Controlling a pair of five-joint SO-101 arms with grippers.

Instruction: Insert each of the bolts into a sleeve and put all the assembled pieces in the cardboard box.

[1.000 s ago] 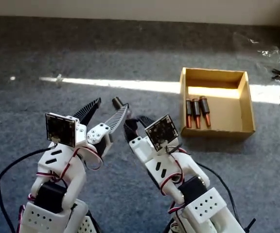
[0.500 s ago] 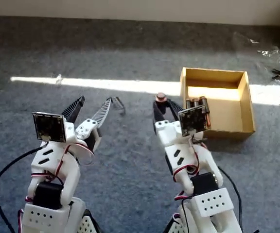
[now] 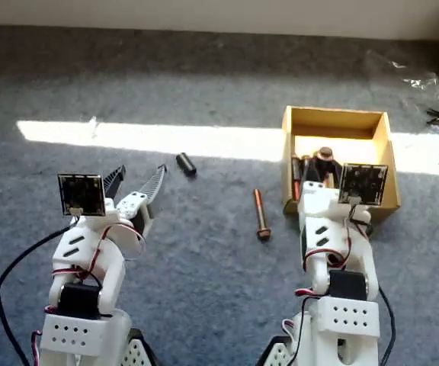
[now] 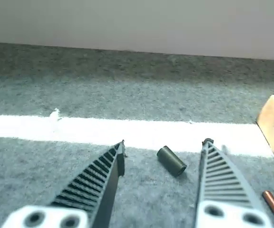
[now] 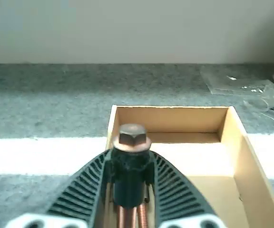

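- right hand (image 5: 130,159) is clamped on a sleeve (image 5: 130,178) with a bolt (image 5: 133,137) through it, bolt head poking out past the tips, right over the near-left part of the cardboard box (image 3: 391,168)
- left hand (image 4: 164,143) is spread wide open, holding nothing, low over the carpet (image 3: 204,282)
- loose sleeve (image 4: 171,161) is lying just past its tips
- spare bolt (image 3: 260,213) is flat on the carpet between the arms, left of the box

Copper bolt in black sleeve (image 5: 129,178), head up, pinched btwn right gripper (image 5: 130,156) fingers, above open cardboard box (image 5: 234,142); spare sleeve (image 4: 171,160) on its side just ahead of left gripper (image 4: 164,142) fingertips; bare bolt (image 3: 261,213) flat beside them
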